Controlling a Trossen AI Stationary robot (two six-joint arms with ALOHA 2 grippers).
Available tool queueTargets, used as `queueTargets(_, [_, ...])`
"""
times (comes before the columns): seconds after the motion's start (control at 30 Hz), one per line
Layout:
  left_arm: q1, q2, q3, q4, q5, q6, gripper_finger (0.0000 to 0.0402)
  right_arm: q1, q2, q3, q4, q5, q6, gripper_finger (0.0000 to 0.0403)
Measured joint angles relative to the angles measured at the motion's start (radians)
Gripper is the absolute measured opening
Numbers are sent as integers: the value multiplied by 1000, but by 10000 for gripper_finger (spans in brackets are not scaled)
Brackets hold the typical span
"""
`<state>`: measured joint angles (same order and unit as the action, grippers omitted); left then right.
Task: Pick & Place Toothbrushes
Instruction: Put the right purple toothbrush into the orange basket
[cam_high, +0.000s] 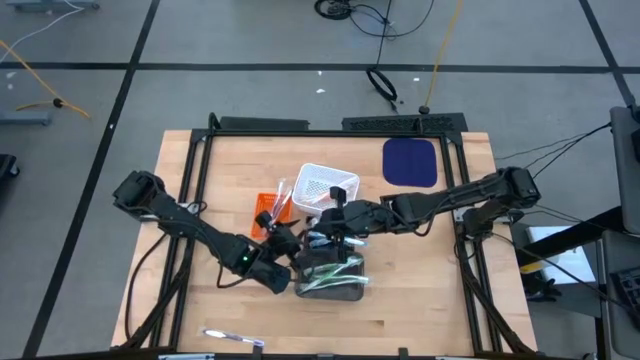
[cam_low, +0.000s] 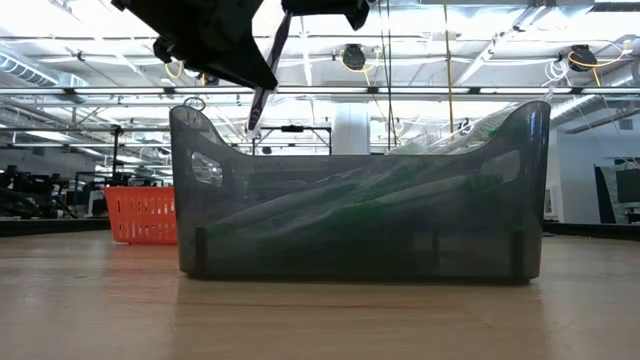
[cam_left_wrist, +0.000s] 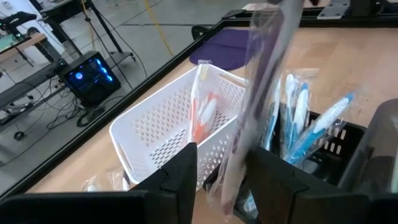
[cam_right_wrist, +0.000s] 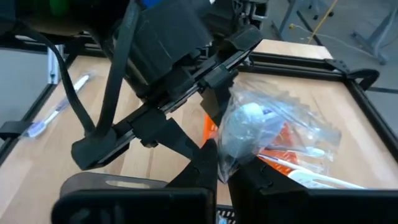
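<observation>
High view, wooden table, grey floor

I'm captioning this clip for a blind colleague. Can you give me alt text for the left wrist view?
The left gripper has a wrapped toothbrush upright between its part-open fingers. Behind it stand a white basket with an orange toothbrush and a black basket of blue ones.

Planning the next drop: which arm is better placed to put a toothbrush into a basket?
Left: its left gripper is part open around an upright wrapped toothbrush, beside the white basket. The right gripper pinches only wrapping.
</observation>
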<state>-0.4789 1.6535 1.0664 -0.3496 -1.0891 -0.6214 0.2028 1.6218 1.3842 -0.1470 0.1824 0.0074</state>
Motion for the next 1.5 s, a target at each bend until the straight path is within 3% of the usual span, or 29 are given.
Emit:
queueTargets(0.13, [6, 0, 0, 29, 7, 51, 134, 24, 0, 0, -6, 60, -19, 8])
queueTargets(0.37, [5, -1, 0, 82, 59, 202, 130, 62, 0, 0, -20, 56, -20, 8])
queueTargets(0.47, [-3, -1, 0, 87, 64, 239, 99, 84, 0, 0, -28, 65, -23, 8])
queueTargets(0.6, [-22, -1, 0, 124, 74, 320, 21, 100, -1, 0, -24, 68, -28, 8])
queueTargets(0.83, [-40, -1, 0, 156, 82, 357, 10, 113, -3, -13, -20, 59, -21, 8])
queueTargets(0.97, [-44, 0, -1, 127, 78, 338, 10, 112, -3, -37, -13, 57, -21, 31])
queueTargets(1.2, [-45, -12, -1, 47, 19, 224, 10, 105, -2, -66, 2, 64, -43, 106])
queueTargets(1.33, [-28, -71, 3, -123, -23, -4, 10, 103, 4, -93, -22, 55, 14, 142])
queueTargets(1.5, [-15, -130, 0, -394, 38, -296, 10, 123, -1, -154, 11, 62, 80, 159])
